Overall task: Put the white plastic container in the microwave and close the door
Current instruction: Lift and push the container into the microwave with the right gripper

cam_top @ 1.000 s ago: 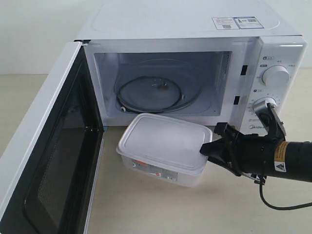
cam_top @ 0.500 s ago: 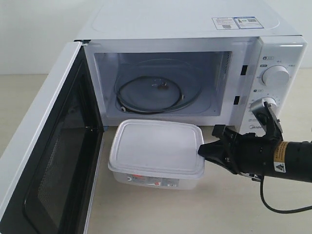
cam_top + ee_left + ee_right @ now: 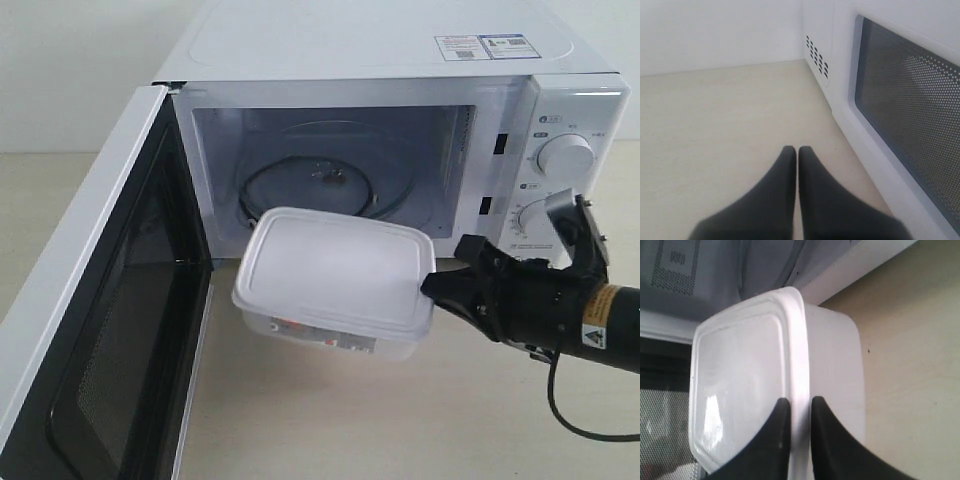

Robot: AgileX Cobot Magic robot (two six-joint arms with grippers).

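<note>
The white plastic container [image 3: 335, 278] hangs tilted above the table, just in front of the microwave's [image 3: 400, 60] open cavity. My right gripper [image 3: 432, 290] is shut on the rim of its lid at the right end; in the right wrist view the black fingers [image 3: 822, 440] pinch the container's [image 3: 740, 385] lid edge. The glass turntable [image 3: 320, 185] lies inside the cavity. The door [image 3: 110, 330] stands swung wide open at the left. My left gripper [image 3: 797, 152] is shut and empty, low over the table beside the door's [image 3: 910, 110] dark mesh window.
Two round dials [image 3: 565, 155] sit on the microwave's right panel, close behind my right arm [image 3: 570, 320]. Bare beige tabletop [image 3: 350, 420] stretches in front of the container. Vent slots [image 3: 817, 55] show on the microwave's side in the left wrist view.
My right gripper has lifted the container off the table and carried it toward the cavity opening; it now tilts. The left gripper and door have not moved.
</note>
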